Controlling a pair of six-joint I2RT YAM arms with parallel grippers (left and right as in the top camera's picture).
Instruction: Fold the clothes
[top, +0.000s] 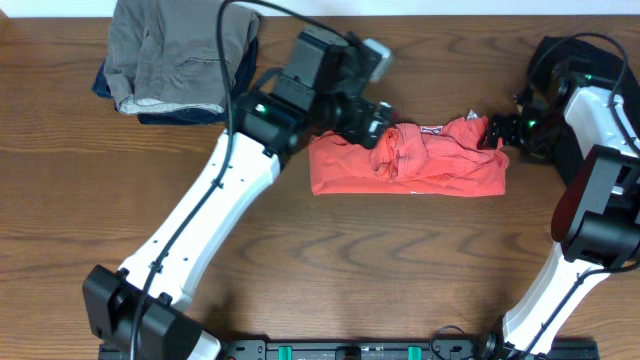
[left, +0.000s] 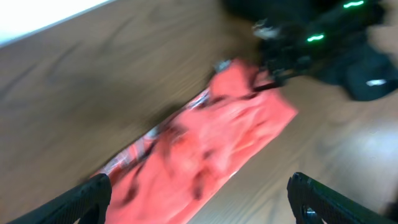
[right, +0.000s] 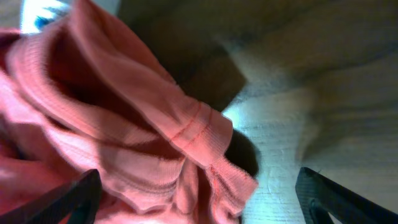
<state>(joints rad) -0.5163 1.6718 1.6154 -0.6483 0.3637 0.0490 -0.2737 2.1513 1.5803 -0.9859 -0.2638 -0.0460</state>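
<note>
Roughly mid-worktop lies the crumpled coral-red cotton T-shirt (top: 410, 160), bunched into a long strip. Its right-end hem sits between the right jaws, which are spread wide and unclamped. The left jaws, also spread, hover over the shirt's upper-left part. Well left of the shirt, a folded grey garment pile (top: 170, 55) rests on the brown wooden worktop (top: 400, 270).

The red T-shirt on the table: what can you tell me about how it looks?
The coral-red T-shirt lies on the wooden table as a long band, flat along its near edge, bunched and wrinkled on top, some white print showing. It looks like soft knit fabric with a stitched hem. The left gripper is open over its left part, the right gripper open at its right end; contact is unclear.
</note>
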